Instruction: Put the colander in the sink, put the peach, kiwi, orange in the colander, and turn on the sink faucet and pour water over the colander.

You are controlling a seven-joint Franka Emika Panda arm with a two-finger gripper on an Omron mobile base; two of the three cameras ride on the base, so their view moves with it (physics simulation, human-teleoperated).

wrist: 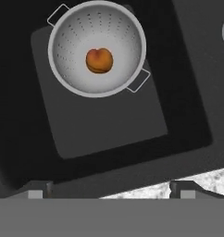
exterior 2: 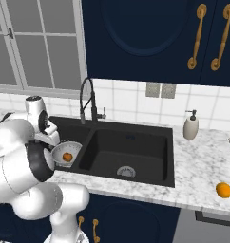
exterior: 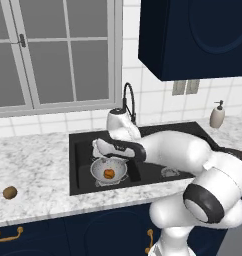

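Jaws wide apart, empty, above colander [wrist: 96, 48]

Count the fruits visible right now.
3: peach in the colander in the sink; kiwi on the left counter; orange on the right counter.

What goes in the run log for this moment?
white metal colander in black sink | peach inside | kiwi, orange on counter | gripper open, empty
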